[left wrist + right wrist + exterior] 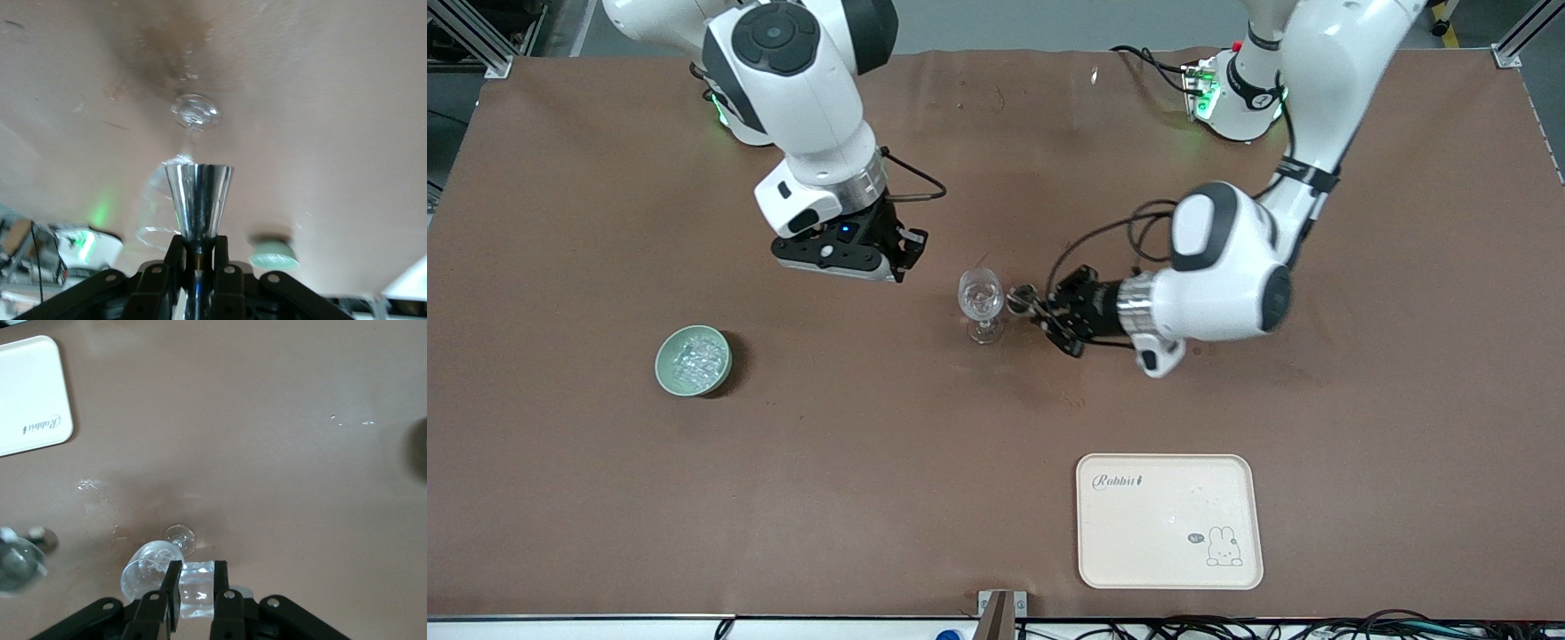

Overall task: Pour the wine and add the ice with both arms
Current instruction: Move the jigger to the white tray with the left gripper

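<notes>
Clear ice cube (197, 589) in right gripper (198, 581), more ice (693, 357) in bowl (665, 372)

You've got a plain brown table (996, 462). Both arms are glossy white with black joint caps and silver wrist rings; the left gripper (1024, 300) and right gripper (903, 258) are black. The left one's steel cup (198, 197) is mirror silver. The ice cube (197, 588) in the right one is clear, colourless. The wine glass (981, 302) is clear too. The bowl (693, 360) is pale green. The tray (1169, 520) is cream, with "Rabbit" lettering and a rabbit drawing.
</notes>
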`<state>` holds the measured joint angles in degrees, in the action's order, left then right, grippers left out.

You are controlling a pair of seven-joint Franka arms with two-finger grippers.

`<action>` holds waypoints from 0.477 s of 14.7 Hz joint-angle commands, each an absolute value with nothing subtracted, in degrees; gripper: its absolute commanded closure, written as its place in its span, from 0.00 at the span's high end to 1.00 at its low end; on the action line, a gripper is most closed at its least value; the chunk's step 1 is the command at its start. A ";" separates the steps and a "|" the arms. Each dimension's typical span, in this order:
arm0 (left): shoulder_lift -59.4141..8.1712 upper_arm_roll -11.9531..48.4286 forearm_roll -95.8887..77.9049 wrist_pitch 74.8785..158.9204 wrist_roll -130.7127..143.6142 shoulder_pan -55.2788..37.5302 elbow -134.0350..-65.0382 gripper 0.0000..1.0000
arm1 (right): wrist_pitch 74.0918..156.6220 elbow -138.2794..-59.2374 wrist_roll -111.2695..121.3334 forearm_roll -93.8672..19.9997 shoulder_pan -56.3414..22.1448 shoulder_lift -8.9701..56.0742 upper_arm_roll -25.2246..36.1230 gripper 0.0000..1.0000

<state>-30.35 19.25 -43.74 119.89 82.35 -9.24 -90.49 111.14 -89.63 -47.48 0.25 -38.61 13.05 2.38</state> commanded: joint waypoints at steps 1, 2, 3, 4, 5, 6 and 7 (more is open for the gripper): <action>-35.93 19.86 -48.85 117.16 77.62 -3.71 -83.51 0.01 | 114.50 -89.56 -47.64 0.62 -40.34 14.32 2.37 0.09; -37.51 19.86 -51.83 117.16 76.74 -2.13 -82.28 0.00 | 116.09 -89.56 -47.64 0.70 -41.56 15.11 2.37 0.10; -39.36 19.86 -54.64 117.16 75.60 -0.72 -80.79 0.01 | 117.58 -89.56 -47.64 0.70 -42.27 15.73 2.46 0.10; -40.94 19.86 -57.10 117.16 74.37 0.95 -79.55 0.01 | 118.38 -89.56 -47.64 0.70 -42.36 16.17 2.37 0.12; -42.26 19.86 -59.22 117.25 73.22 2.36 -78.85 0.01 | 118.65 -89.56 -47.72 0.70 -42.45 16.43 2.37 0.12; -43.58 19.86 -61.76 117.16 71.73 3.77 -78.05 0.01 | 118.65 -89.65 -47.55 0.70 -42.89 16.78 2.37 0.12; -44.55 19.78 -64.14 117.16 69.98 5.26 -77.79 0.01 | 118.65 -89.65 -47.46 0.70 -43.06 17.05 2.37 0.12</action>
<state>-41.38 19.16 -59.88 118.14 72.10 3.15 -81.19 118.31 -89.66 -47.51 0.25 -42.55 16.79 2.14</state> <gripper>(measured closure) 0.789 0.771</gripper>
